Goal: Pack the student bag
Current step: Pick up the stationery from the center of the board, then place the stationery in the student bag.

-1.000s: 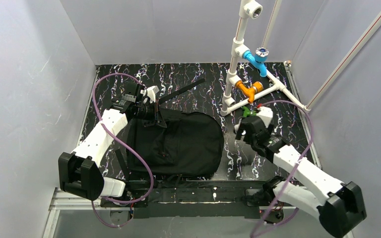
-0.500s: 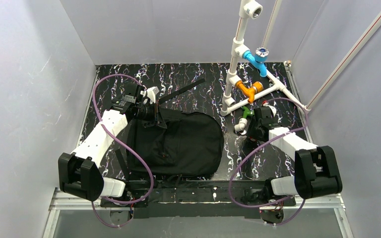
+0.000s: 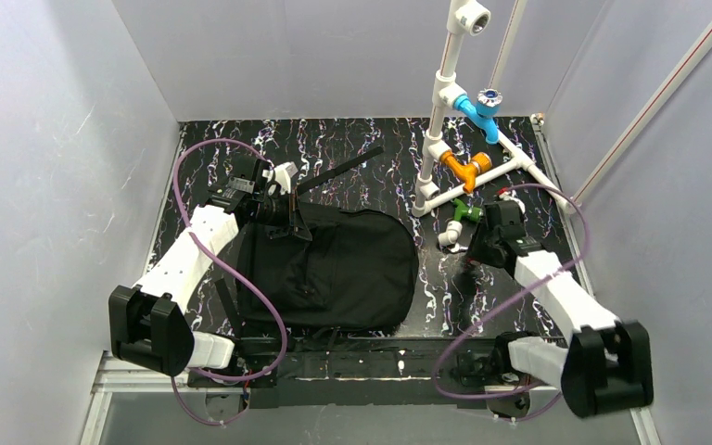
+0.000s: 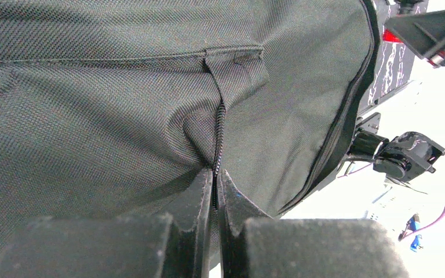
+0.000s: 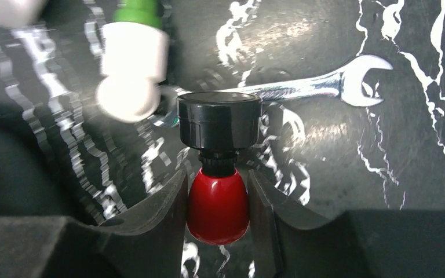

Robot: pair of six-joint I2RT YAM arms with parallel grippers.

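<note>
End effectors: L (image 4: 215, 176) grips student bag (image 4: 92, 87), R (image 5: 217, 180) stamp (image 5: 219, 124).

The soft black student bag (image 3: 343, 269) lies flat, left of centre.

On the black marbled table (image 3: 334, 148), the large soft black fabric backpack (image 3: 334, 269) lies centre-left. The white plastic pipe frame (image 3: 436, 139) stands at its two o'clock. The small red-handled black stamp (image 5: 217, 200) is at three o'clock, with a steel open-end wrench (image 5: 318, 84) just beyond it.
</note>
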